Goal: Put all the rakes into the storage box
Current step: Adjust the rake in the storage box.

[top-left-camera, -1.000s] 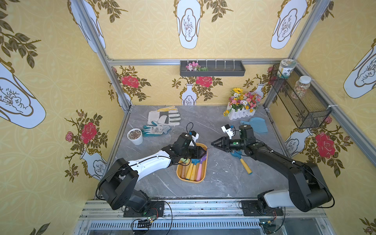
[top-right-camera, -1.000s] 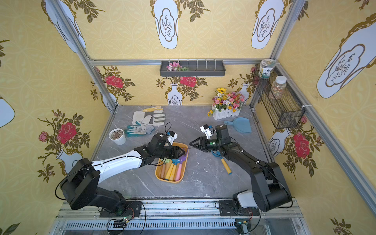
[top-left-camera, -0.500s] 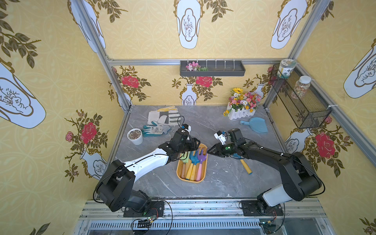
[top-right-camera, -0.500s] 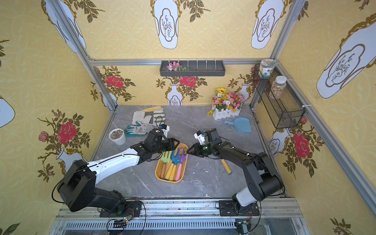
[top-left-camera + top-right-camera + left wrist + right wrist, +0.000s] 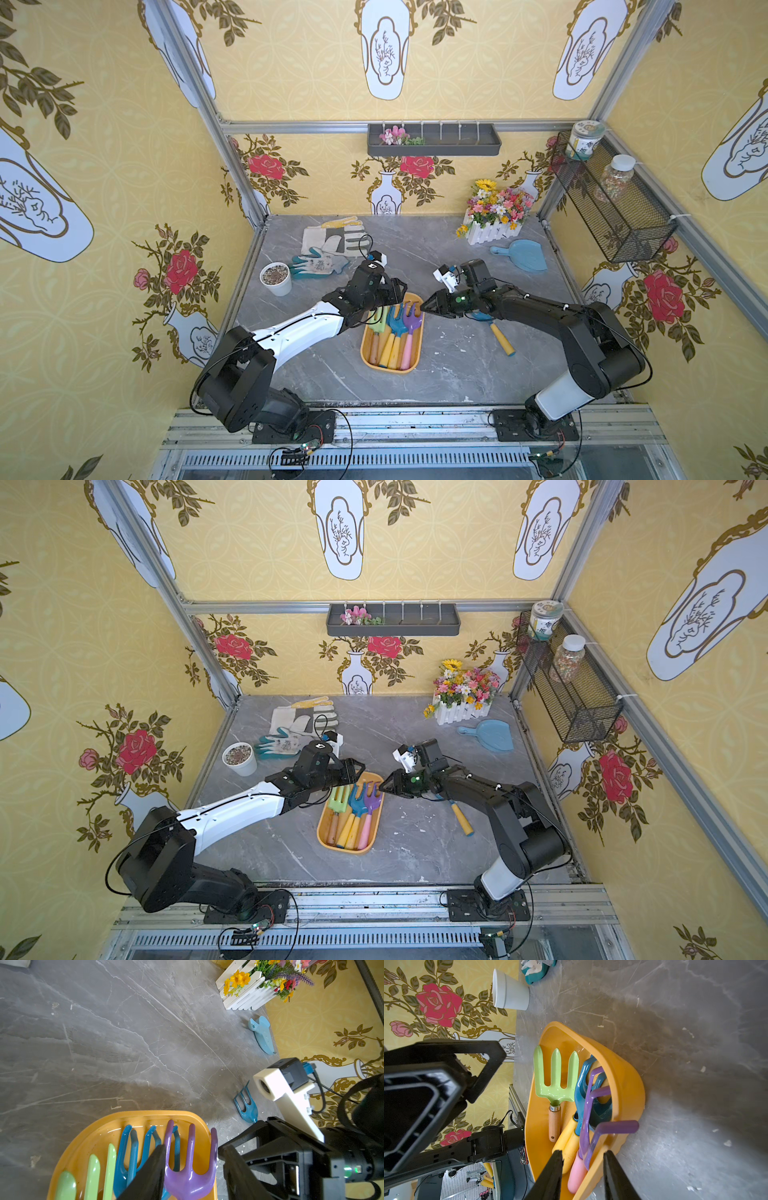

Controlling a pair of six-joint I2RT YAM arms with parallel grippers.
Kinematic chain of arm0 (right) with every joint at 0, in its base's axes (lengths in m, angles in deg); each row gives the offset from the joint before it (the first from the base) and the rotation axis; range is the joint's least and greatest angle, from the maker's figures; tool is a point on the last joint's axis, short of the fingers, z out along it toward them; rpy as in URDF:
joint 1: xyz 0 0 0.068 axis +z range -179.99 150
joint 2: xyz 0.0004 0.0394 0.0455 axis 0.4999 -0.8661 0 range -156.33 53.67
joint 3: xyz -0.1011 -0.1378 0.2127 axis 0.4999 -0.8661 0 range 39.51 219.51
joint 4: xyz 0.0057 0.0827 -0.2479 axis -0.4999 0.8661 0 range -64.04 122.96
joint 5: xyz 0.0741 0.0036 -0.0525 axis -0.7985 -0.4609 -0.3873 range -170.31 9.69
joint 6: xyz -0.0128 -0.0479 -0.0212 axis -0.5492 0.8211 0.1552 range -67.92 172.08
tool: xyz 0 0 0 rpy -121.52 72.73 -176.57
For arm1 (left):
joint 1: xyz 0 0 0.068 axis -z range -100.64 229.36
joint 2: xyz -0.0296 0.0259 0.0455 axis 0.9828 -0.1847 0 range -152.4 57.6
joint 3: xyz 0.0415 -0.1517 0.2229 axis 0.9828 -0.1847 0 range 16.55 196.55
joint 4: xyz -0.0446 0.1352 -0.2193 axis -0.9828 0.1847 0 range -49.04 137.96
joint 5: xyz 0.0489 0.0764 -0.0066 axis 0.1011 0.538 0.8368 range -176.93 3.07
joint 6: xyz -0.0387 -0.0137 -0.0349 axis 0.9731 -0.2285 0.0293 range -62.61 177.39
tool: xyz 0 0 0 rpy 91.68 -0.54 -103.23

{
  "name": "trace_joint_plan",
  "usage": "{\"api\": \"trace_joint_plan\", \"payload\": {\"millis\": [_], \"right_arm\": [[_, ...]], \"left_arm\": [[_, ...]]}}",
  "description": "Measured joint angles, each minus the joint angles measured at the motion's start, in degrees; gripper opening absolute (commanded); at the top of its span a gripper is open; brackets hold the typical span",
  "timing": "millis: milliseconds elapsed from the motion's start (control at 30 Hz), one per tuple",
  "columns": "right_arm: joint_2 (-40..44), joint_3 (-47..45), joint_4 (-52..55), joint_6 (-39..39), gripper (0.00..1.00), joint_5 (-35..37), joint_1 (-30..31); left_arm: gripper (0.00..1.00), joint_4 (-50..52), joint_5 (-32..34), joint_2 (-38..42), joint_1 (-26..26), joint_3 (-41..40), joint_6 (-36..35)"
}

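My left gripper (image 5: 193,1148) hangs open above the far end of the shallow yellow-orange plastic storage box (image 5: 629,1088). My right gripper (image 5: 583,1152) is narrower, empty, and just beside the rim. The purple three-tined rake with the pink handle (image 5: 412,320) lies inside, leaning on a blue-headed rake (image 5: 583,1088), with one tine poking over that rim. If my right fingers push in, I judge they could snag the tine and tip the rake out, or shove the light box across the grey stone-look table (image 5: 457,374).

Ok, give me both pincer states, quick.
Left pincer: open, holding nothing.
Right pincer: open, holding nothing.
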Motion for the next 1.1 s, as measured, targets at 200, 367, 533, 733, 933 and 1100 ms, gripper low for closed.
{"api": "trace_joint_plan", "payload": {"millis": [200,367,533,733,933,1100], "right_arm": [[-1.0,1.0,-0.5,0.0,0.38,-0.3,0.6],[-1.9,1.5,-1.4,-0.2,0.38,-0.3,1.0],[-2.3,2.3,-1.5,-0.6,0.38,-0.3,1.7],[-3.0,5.0,-1.4,-0.5,0.38,-0.3,3.7],[-6.6,8.0,-0.9,0.1,0.38,-1.2,5.3],[-9.9,11.6,1.4,1.3,0.38,-1.6,6.6]], "left_arm": [[0.50,0.1,0.0,0.1,-0.3,0.2,-0.2],[0.50,0.4,0.0,0.4,-0.3,0.2,-0.3],[0.50,0.4,0.0,0.7,-0.4,0.1,-0.4],[0.50,0.4,0.0,1.0,-0.5,-1.0,-0.4],[0.50,0.4,0.1,1.1,-0.7,-1.4,-0.4],[0.50,0.2,0.1,1.6,-0.8,-2.2,-0.4]]}}
